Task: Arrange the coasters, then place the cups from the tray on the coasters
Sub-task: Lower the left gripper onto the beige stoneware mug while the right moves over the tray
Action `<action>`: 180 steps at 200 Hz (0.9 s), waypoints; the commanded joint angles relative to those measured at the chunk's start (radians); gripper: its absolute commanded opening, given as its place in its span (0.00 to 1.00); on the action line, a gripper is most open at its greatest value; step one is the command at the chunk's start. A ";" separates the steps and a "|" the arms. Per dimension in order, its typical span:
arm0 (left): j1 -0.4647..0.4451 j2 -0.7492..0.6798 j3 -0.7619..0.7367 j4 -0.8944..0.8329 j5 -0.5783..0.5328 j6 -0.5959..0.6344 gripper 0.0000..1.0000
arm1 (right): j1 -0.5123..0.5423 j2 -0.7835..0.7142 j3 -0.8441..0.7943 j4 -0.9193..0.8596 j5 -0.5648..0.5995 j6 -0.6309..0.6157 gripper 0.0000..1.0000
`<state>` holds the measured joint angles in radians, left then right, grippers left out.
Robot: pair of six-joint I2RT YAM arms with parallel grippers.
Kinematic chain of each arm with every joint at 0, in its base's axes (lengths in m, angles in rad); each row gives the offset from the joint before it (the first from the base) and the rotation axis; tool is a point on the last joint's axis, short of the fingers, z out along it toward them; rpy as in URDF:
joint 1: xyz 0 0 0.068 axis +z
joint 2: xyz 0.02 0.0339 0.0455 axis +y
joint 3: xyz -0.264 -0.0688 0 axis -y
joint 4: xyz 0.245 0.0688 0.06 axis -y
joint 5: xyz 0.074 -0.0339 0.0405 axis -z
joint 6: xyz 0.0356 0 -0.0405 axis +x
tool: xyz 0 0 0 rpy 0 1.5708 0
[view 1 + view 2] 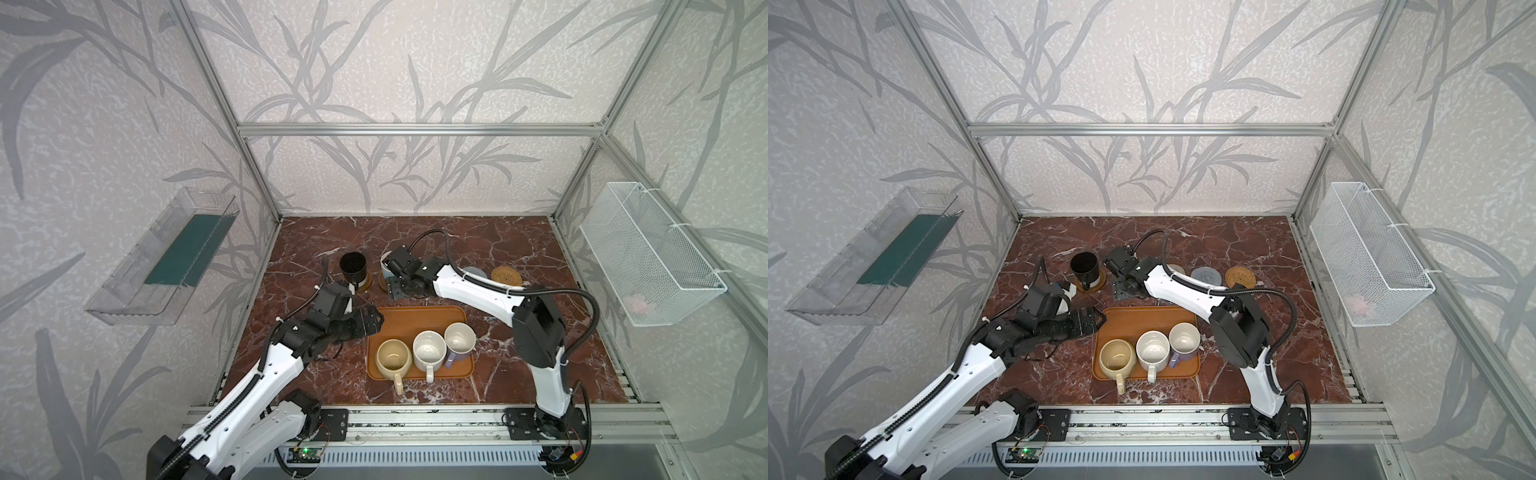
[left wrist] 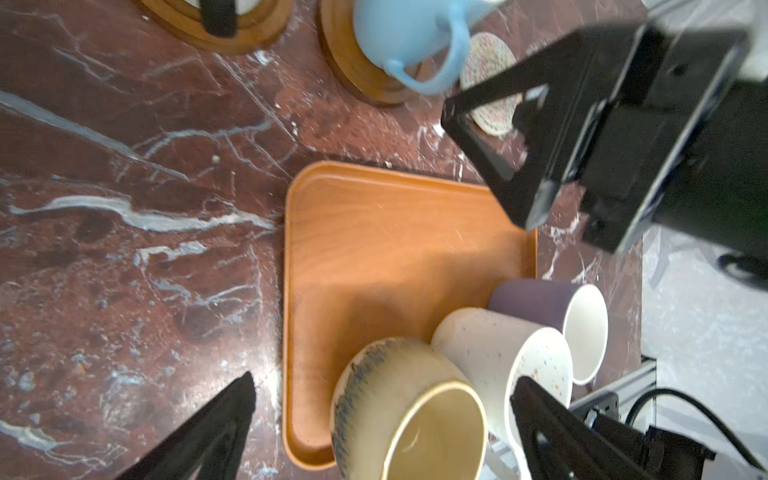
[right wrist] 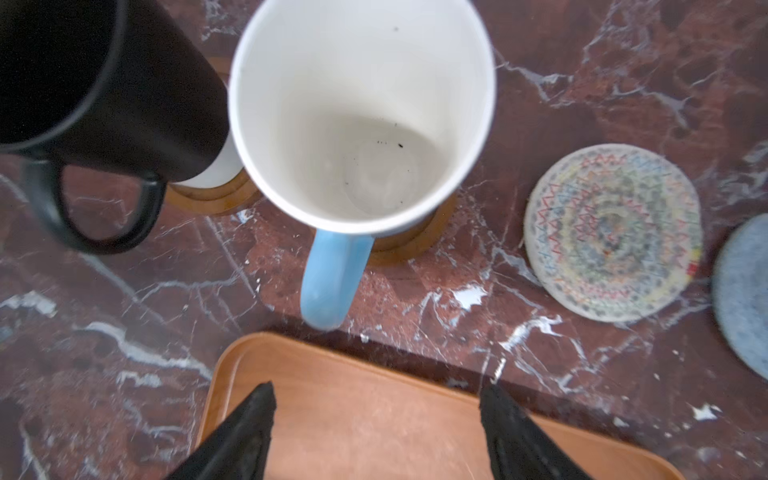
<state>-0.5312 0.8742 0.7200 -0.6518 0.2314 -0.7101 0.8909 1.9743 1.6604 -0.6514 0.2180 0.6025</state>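
Note:
The black mug (image 1: pixel 353 266) and the light blue mug (image 3: pixel 361 112) each stand on a brown coaster (image 3: pixel 415 241) at the back. My right gripper (image 3: pixel 378 395) is open just in front of the blue mug's handle, over the tray's (image 1: pixel 419 320) far edge, holding nothing. The cream woven coaster (image 3: pixel 613 232), grey coaster (image 1: pixel 476 272) and rattan coaster (image 1: pixel 507 275) lie bare to the right. The cream-yellow mug (image 1: pixel 392 359), white mug (image 1: pixel 429 351) and lavender mug (image 1: pixel 459 338) stand on the tray's near half. My left gripper (image 1: pixel 379 321) hovers open at the tray's far left corner.
A clear bin (image 1: pixel 166 266) hangs on the left wall and a white wire basket (image 1: pixel 648 257) on the right wall. Aluminium frame posts edge the marble table, with a rail (image 1: pixel 415 419) along the front. The cream-yellow mug's handle overhangs the tray's near rim.

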 commanded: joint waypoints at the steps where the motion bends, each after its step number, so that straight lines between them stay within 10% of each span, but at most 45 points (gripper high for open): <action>1: -0.093 -0.025 0.019 -0.110 -0.086 -0.036 0.99 | 0.003 -0.137 -0.095 0.043 -0.003 -0.027 0.88; 8: -0.130 -0.033 0.018 -0.120 -0.116 -0.049 0.99 | 0.005 -0.172 -0.124 0.049 -0.009 -0.039 1.00; 104: -0.574 0.002 -0.001 -0.180 -0.358 -0.269 0.99 | 0.003 -0.547 -0.436 0.051 0.006 -0.069 0.99; 180: -0.691 0.153 -0.004 -0.150 -0.427 -0.336 0.99 | 0.003 -0.735 -0.586 0.054 -0.021 -0.053 0.99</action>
<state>-1.2041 1.0161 0.7197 -0.8017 -0.1379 -1.0004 0.8909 1.2942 1.1038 -0.6033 0.1993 0.5415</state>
